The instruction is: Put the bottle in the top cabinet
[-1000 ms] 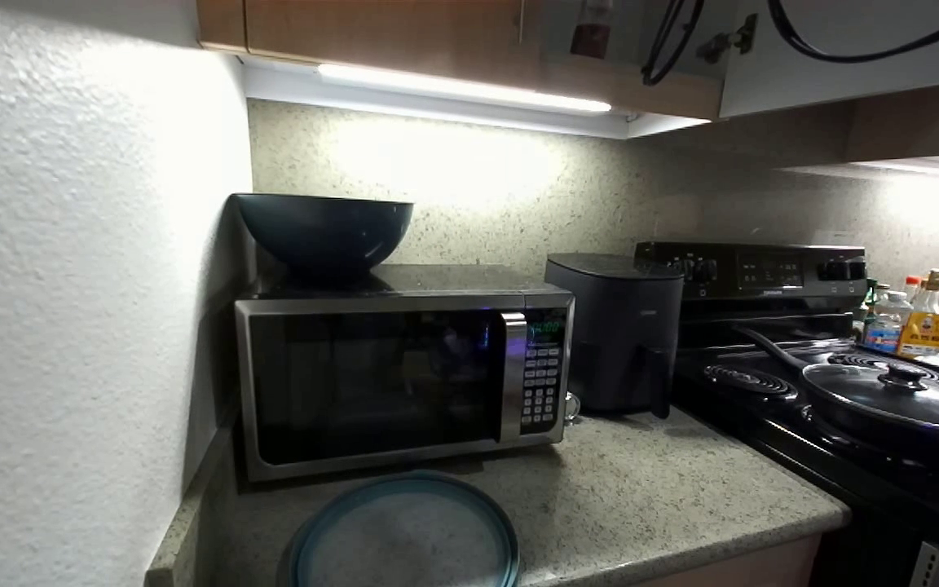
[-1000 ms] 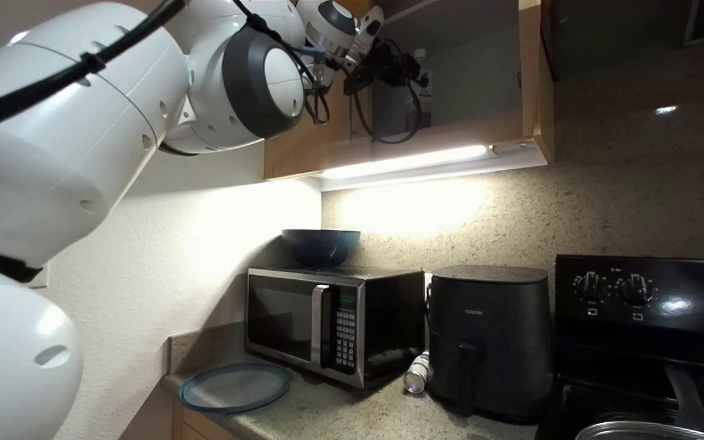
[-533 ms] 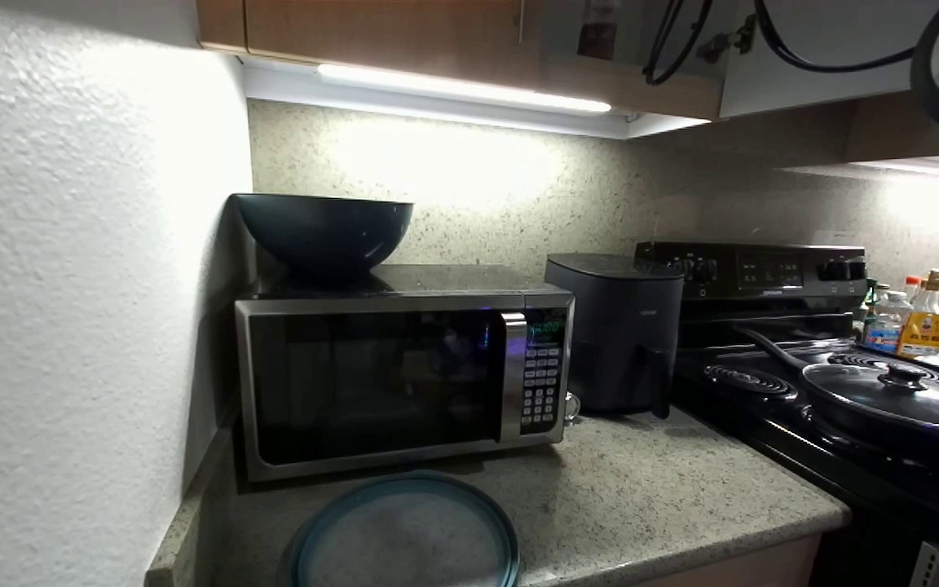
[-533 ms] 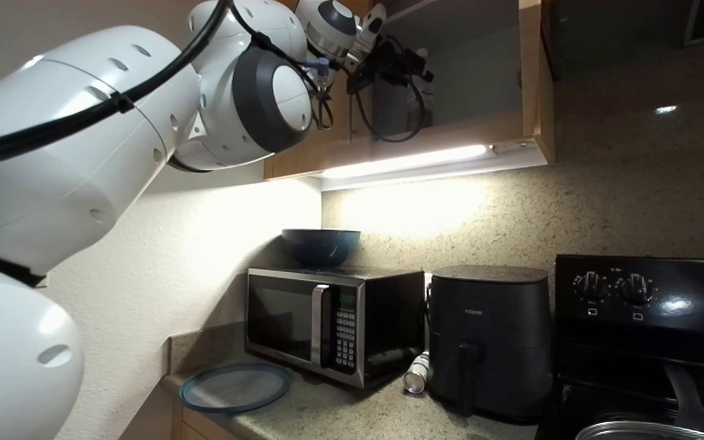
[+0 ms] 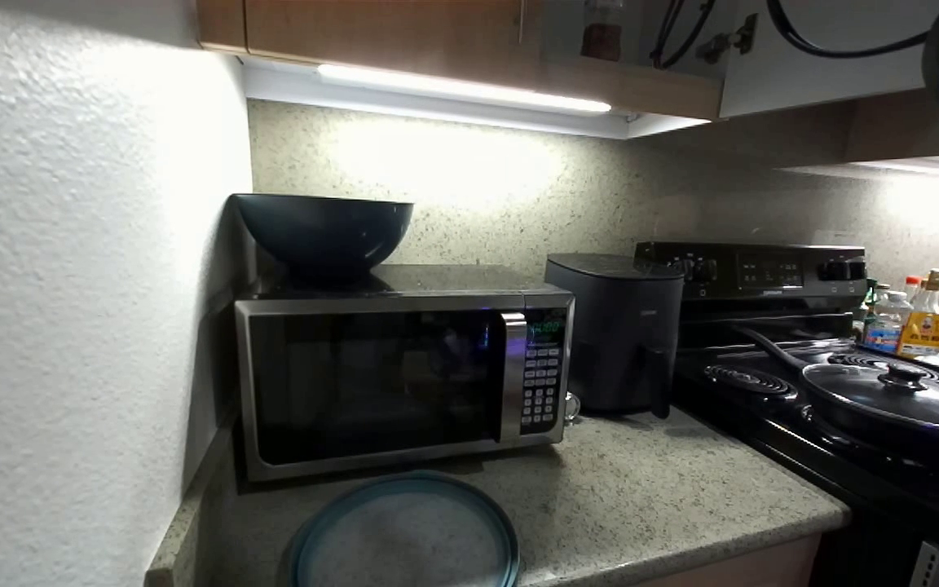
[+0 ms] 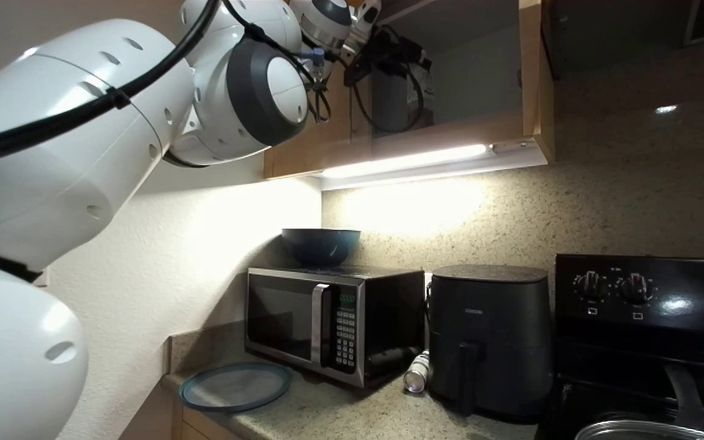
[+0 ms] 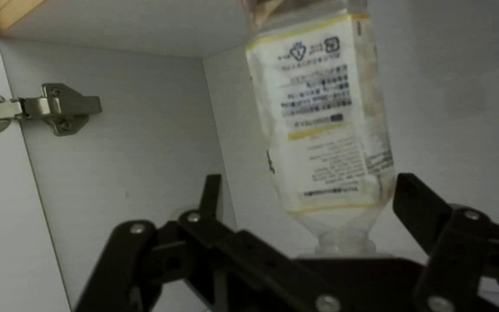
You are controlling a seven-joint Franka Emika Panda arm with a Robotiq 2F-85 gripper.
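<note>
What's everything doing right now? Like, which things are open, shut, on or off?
Cabinet, one door open, another shut.
Light, on.
Bottle, inside the cabinet, partly full.
Hand, open, not squeezing the bottle.
Microwave, shut, display lit.
Air fryer, shut.
Stove, can't tell if on.
Pan, lid on.
Bowl, right way up.
Container, lying on its side.
Other bottles, standing up.

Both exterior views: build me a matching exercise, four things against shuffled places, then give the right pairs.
1. Clear bottle with reddish-brown liquid
2. Round pale disc with a teal rim
3. Dark blue round bowl
4. Tall black air fryer

A. between the silver-and-black microwave and the black stove
B. on top of the microwave
C. inside the brown wooden wall cabinet
D. flat on the speckled counter, in front of the microwave

Right pairs: 1-C; 2-D; 3-B; 4-A
</note>
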